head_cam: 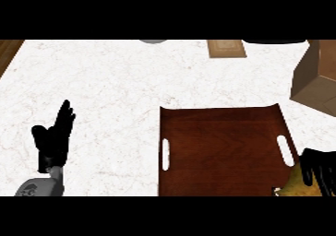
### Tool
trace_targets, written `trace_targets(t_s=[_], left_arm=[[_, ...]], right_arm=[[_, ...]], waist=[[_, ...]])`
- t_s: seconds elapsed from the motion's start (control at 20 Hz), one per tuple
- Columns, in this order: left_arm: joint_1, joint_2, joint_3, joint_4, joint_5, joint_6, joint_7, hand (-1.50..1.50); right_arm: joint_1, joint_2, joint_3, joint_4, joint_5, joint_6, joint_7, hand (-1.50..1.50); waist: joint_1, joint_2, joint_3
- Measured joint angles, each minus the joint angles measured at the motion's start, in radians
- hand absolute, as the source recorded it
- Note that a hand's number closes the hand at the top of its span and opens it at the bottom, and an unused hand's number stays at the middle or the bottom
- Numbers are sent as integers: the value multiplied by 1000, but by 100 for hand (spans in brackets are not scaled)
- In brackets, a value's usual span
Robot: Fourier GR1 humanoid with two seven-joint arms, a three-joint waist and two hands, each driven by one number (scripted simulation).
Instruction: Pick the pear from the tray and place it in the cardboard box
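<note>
Since the pear (pixel 293 183) is gripped by the curled right hand (pixel 322 171), it should be carried level (no rush) over the tray (pixel 222 152) to the cardboard box (pixel 324 76); the left hand (pixel 53 138) rests spread.

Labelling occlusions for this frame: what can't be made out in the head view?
- Pear: only a yellowish patch shows at the lower right edge, mostly hidden by the right hand curled over it.
- Cardboard box: cut off by the right edge; its opening is not visible.
- Tray: its near end runs out at the lower edge.
- Dark object and grey object at the top edge: cropped, unidentifiable.
</note>
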Motion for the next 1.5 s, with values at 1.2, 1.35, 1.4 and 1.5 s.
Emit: trace_targets(t_s=[1.2, 1.35, 1.4, 1.5], left_arm=[[-15, -22, 14, -9, -33, -29, 13, 0], [-19, -25, 12, -13, -42, -26, 24, 0], [-16, -24, 15, -13, -37, -35, 17, 0], [-25, -26, 16, -9, -39, -35, 22, 0]], right_arm=[[-463, -121, -531, 613, -191, 44, -289, 150], [-533, -136, -515, 787, -160, -4, -380, 150], [-564, -136, -499, 843, -140, -24, -399, 150], [-620, -143, -489, 975, -117, -63, -462, 150]], waist=[[30, 7, 2], [33, 8, 1], [35, 9, 2], [39, 10, 2]])
